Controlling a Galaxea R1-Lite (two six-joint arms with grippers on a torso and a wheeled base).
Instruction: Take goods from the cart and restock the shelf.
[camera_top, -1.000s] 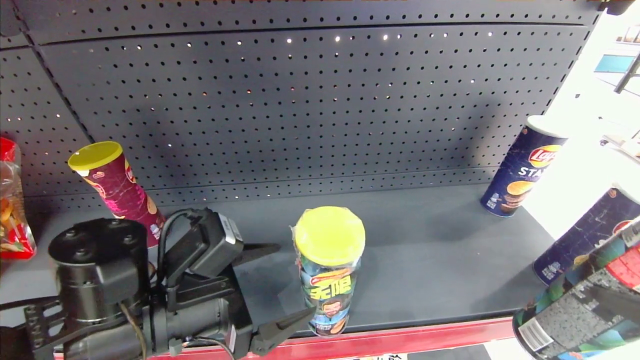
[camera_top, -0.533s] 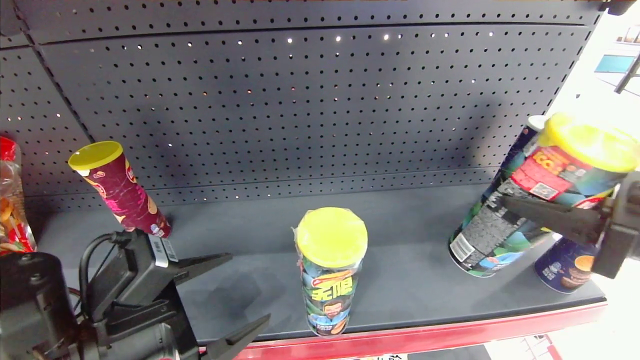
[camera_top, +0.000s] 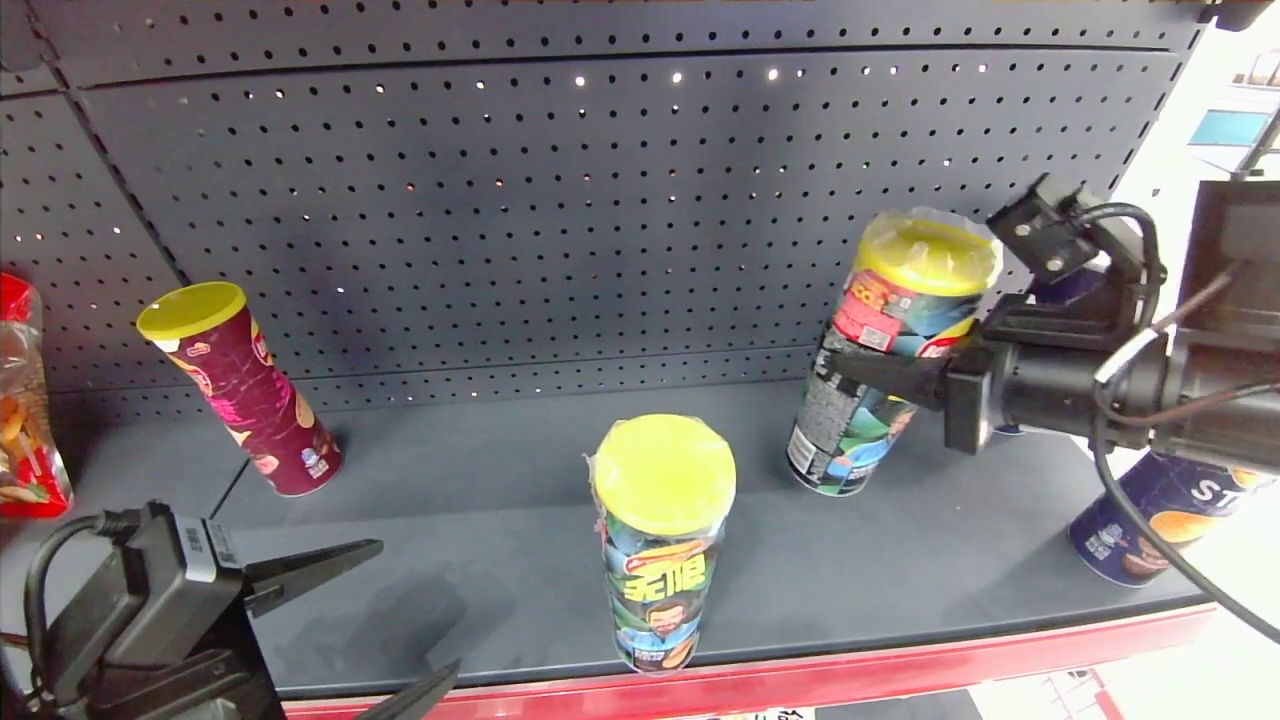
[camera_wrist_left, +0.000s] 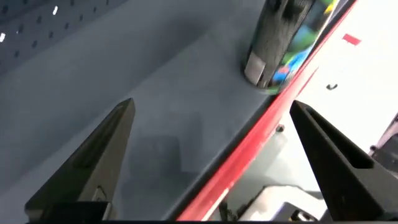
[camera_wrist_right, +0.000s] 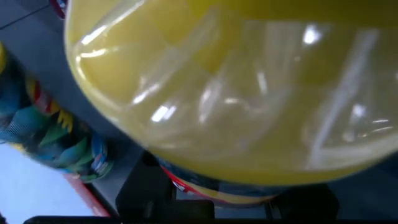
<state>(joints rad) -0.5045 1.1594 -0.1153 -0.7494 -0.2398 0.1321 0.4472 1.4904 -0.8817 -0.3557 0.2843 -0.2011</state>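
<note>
- The dark back wall (camera_top: 600, 220) is full of little holes and stands behind everything.
- The grey shelf (camera_top: 480, 470) has a red strip (camera_top: 800, 680) along its front edge.
- The right gripper (camera_top: 890, 360) comes in from the right side. Its fingers pinch a chip can around the upper part.
- The left gripper (camera_top: 415, 605) is low at the front left, over the front of the shelf. Its two black fingers are spread wide and hold nothing. From its own camera (camera_wrist_left: 211, 104) there is just shelf and red edge between them.
- The held chip can (camera_top: 850, 440) has a yellow lid (camera_wrist_right: 230, 87) and a blue-green label. It tips a little, at the back right of the shelf. I cannot tell if its bottom touches the shelf.
- A second chip can (camera_top: 660, 540) with a yellow lid stands up straight at the middle front, just behind the red strip.
- A dark red can (camera_top: 245, 390) with a yellow lid is at the back left, well apart from the others.
- A blue can (camera_top: 1150, 510) stands at the front right corner, partly behind the right arm.
- A red snack bag (camera_top: 25, 420) sits at the far left edge.
</note>
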